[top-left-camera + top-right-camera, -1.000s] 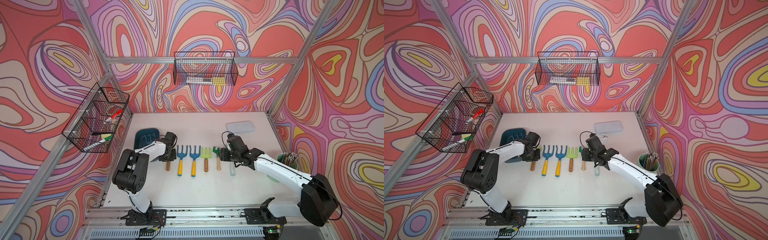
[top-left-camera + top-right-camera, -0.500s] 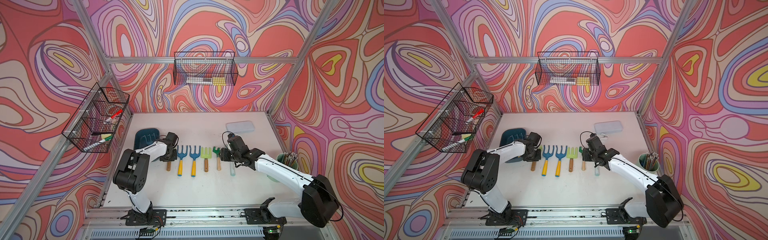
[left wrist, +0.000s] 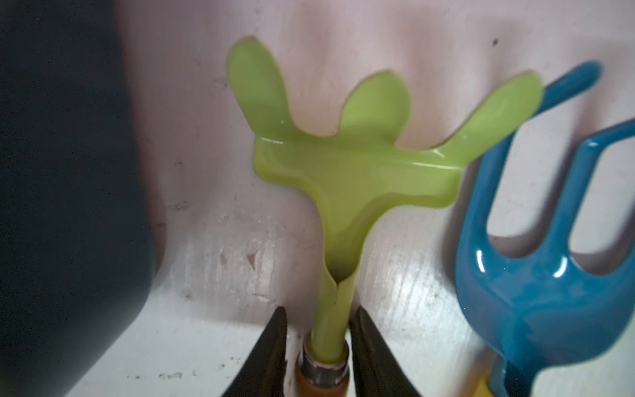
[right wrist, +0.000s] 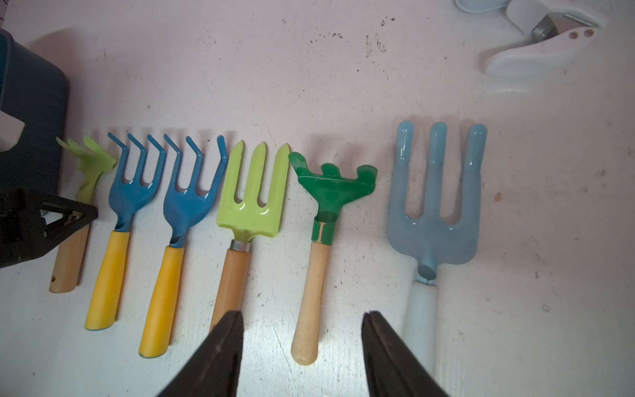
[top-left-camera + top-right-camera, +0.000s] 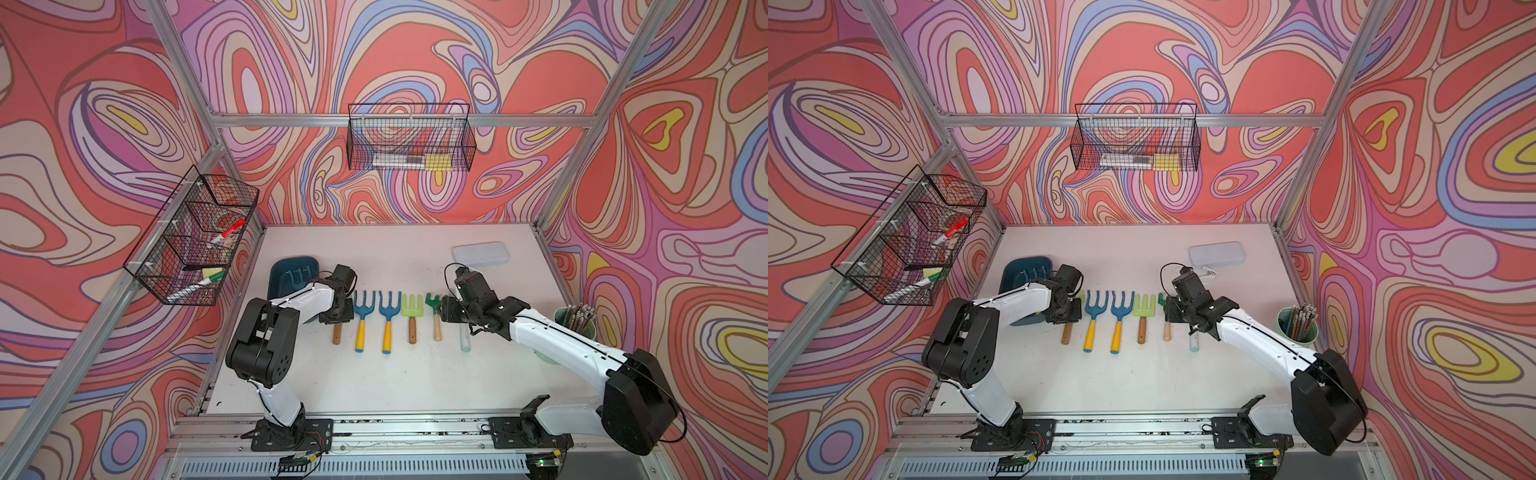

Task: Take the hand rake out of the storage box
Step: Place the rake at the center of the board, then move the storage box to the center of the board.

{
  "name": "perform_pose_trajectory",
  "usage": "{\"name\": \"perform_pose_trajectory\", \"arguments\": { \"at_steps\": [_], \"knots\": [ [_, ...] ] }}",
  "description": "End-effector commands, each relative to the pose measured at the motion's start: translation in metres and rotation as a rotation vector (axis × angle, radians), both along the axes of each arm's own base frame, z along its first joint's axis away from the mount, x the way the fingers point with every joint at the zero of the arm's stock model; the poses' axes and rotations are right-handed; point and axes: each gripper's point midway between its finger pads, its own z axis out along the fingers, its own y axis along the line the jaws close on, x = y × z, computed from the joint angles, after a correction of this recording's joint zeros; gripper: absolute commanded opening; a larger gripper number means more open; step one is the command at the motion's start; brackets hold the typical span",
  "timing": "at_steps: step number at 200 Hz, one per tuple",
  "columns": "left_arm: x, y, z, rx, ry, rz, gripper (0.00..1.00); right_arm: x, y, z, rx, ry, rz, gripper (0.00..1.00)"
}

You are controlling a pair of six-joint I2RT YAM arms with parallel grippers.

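Barely a thing has moved over the last second. The left arm (image 5: 299,297) and right arm (image 5: 552,336) sit in the same poses in both top views, and the row of garden tools (image 5: 387,309) lies just as it did. The left tool (image 3: 319,309) is down at the row's end, jaws straddling the neck of the lime-green hand rake (image 3: 343,165). A gap shows on one side, so it's parted, not clamped. That rake lies flat on the worktop (image 5: 374,382), out of the storage box (image 5: 279,274) and just beside it. Something pronged shows inside the box, too small to tell. The right tool (image 4: 302,312) hangs near the dark green rake (image 4: 330,185), jaws wide, holding nothing.
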Motion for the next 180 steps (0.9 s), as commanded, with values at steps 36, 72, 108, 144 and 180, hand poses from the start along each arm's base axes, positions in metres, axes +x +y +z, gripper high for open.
{"name": "perform_pose_trajectory", "arguments": {
  "at_steps": [36,72,108,144,180],
  "knots": [
    [-0.023,0.006,0.009,0.022,0.077,0.010,0.40,-0.001,0.001,0.006,0.007,-0.026,0.011,0.57],
    [0.001,0.002,0.063,0.020,-0.030,-0.004,0.43,-0.002,-0.002,0.011,-0.001,-0.035,0.005,0.57],
    [0.034,0.005,0.108,0.022,-0.123,-0.009,0.46,-0.002,-0.002,0.011,-0.003,-0.035,0.006,0.57],
    [0.065,0.046,0.124,0.000,-0.149,0.084,0.48,-0.002,-0.001,0.010,-0.001,-0.030,0.015,0.57],
    [0.074,0.091,0.114,-0.016,-0.128,0.202,0.48,-0.002,-0.001,0.004,-0.004,-0.025,0.016,0.57]
  ]
}}
